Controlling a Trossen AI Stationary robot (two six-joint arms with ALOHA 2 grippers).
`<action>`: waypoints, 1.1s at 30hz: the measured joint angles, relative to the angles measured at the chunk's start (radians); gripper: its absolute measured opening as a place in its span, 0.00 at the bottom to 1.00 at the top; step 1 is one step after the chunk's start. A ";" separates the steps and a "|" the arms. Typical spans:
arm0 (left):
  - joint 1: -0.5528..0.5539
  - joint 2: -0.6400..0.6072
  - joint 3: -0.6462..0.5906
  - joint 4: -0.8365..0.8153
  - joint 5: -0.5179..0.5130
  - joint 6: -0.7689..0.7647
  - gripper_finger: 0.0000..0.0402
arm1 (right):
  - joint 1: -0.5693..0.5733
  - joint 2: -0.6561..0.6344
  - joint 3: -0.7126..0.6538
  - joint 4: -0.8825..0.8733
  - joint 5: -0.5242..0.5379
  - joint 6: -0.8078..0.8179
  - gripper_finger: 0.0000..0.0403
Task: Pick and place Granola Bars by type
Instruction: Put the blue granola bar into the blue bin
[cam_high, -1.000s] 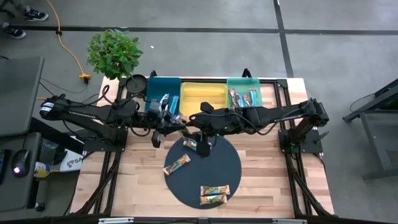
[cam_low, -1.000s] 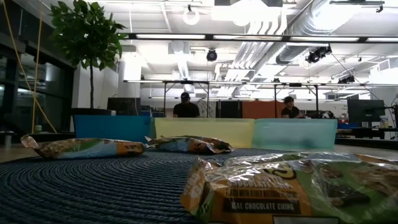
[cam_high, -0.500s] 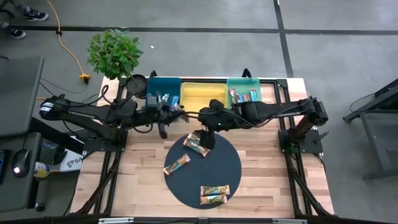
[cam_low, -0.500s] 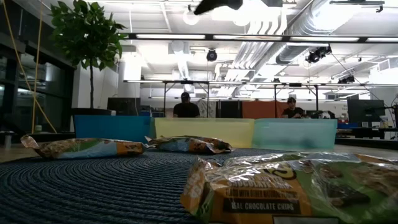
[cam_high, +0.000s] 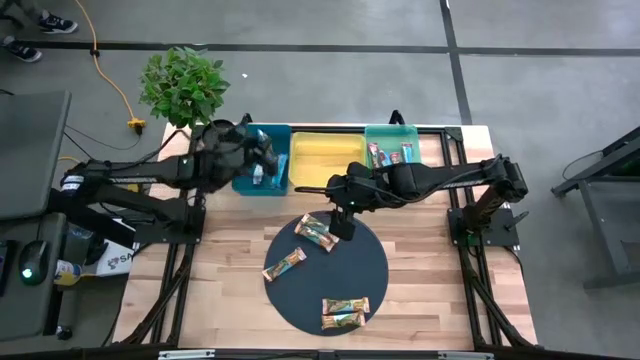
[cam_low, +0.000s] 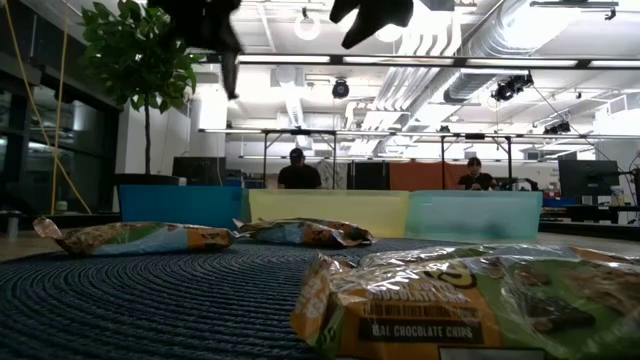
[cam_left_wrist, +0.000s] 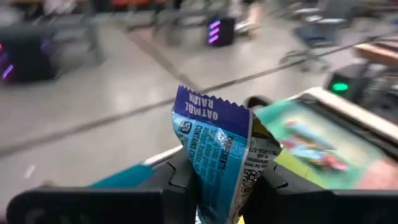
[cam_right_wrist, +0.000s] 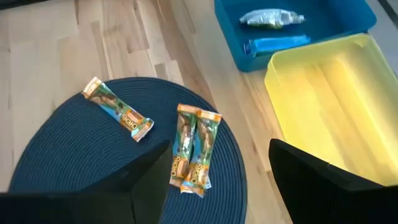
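My left gripper (cam_high: 260, 157) hangs over the teal bin (cam_high: 247, 180) at the table's far side, shut on a blue-white granola bar (cam_left_wrist: 219, 155). My right gripper (cam_high: 343, 218) stands open above the far edge of the round dark mat (cam_high: 350, 275), nothing between its fingers (cam_right_wrist: 149, 180). On the mat lie tan-gold granola bars: a pair side by side (cam_right_wrist: 194, 148), a single one (cam_right_wrist: 118, 111), and two more near the front (cam_high: 344, 312). Two bars lie in the teal bin (cam_right_wrist: 273, 18). My left gripper pinches the blue-white bar between its two fingers (cam_left_wrist: 182, 180), by the wrapper's lower part (cam_left_wrist: 219, 196). The crimped end (cam_left_wrist: 202, 102) sticks out past the fingertips, and the wrapper is creased. The bar is lifted clear, above the teal bin.
A yellow bin (cam_high: 327, 155) and a green bin (cam_high: 391, 150) holding bars stand beside the teal one along the far edge. A potted plant (cam_high: 183, 85) stands at the far left corner. Bare wood lies on either side of the mat.
My left gripper has swung away from the middle, toward the table's far left, over the teal bin, turning as it went with the blue-white bar. My right gripper has tipped downward and sunk a little over the mat's far edge. The pair of bars now lies uncovered.
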 joint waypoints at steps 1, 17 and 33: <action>0.038 0.001 0.000 -0.036 0.011 -0.042 0.20 | 0.000 0.000 0.000 -0.005 0.000 0.006 0.63; 0.599 0.138 0.000 -0.247 0.713 -0.379 0.20 | 0.000 0.000 0.000 -0.037 0.000 0.009 0.63; 0.647 0.403 0.000 -0.308 0.802 -0.404 0.20 | 0.000 0.000 -0.006 -0.040 0.000 0.016 0.63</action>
